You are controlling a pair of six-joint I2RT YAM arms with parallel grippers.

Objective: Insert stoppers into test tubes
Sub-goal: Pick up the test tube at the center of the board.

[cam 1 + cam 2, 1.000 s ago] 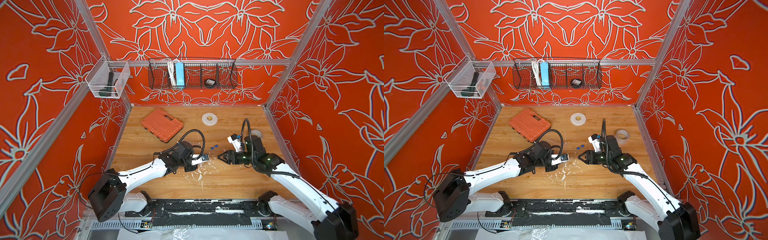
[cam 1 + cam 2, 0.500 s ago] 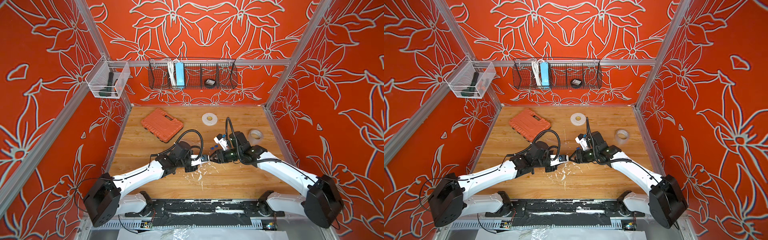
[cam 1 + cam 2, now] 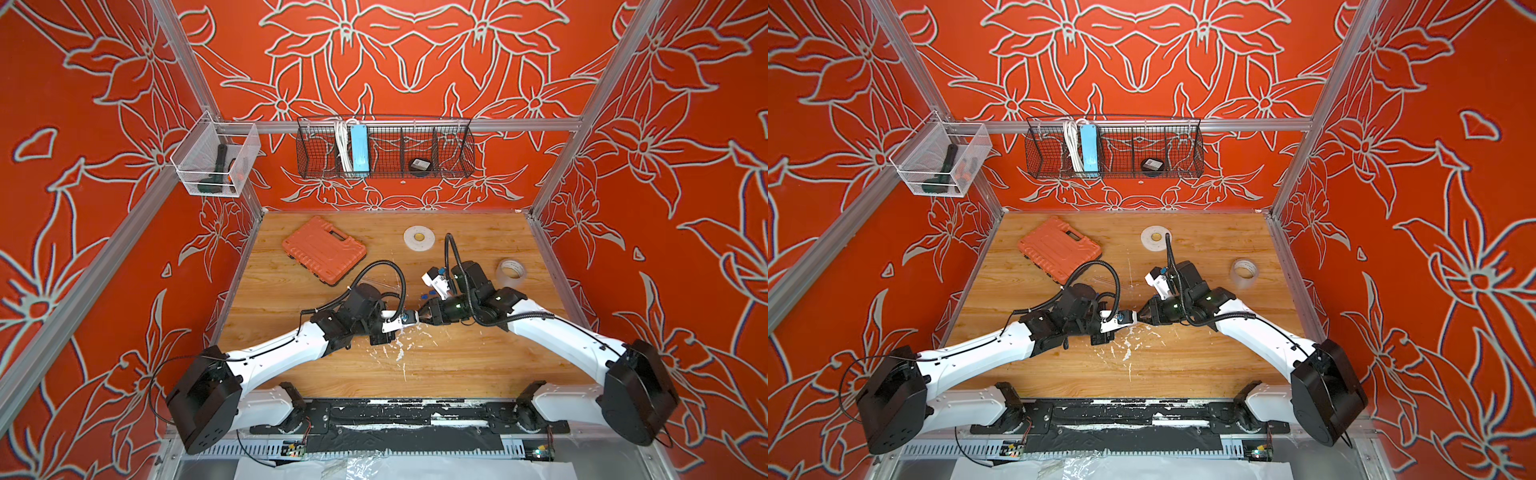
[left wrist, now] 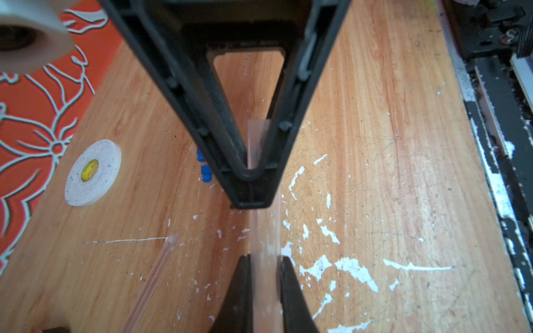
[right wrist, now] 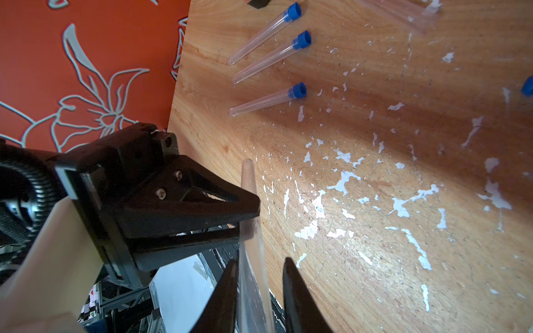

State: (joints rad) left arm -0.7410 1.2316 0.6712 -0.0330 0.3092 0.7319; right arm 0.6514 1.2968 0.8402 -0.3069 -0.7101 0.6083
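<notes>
My left pincer (image 4: 264, 261) is clenched on a bare test tube (image 4: 265, 233) above the table (image 4: 375, 144). My right pincer (image 5: 259, 261) straddles it, one side gapped. Handover, I judge: right must clamp, then fetch the loose stoppers (image 4: 206, 173) at twelve o'clock.

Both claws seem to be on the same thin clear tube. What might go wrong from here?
1. The left gripper clamps the test tube while the right gripper straddles it further along; if the arms pull or twist unevenly, the thin tube may crack or slip.
2. If the left lets go before the right grips firmly, it could drop onto the table and roll.
3. A loose tube lies close beside them and could get knocked.
</notes>
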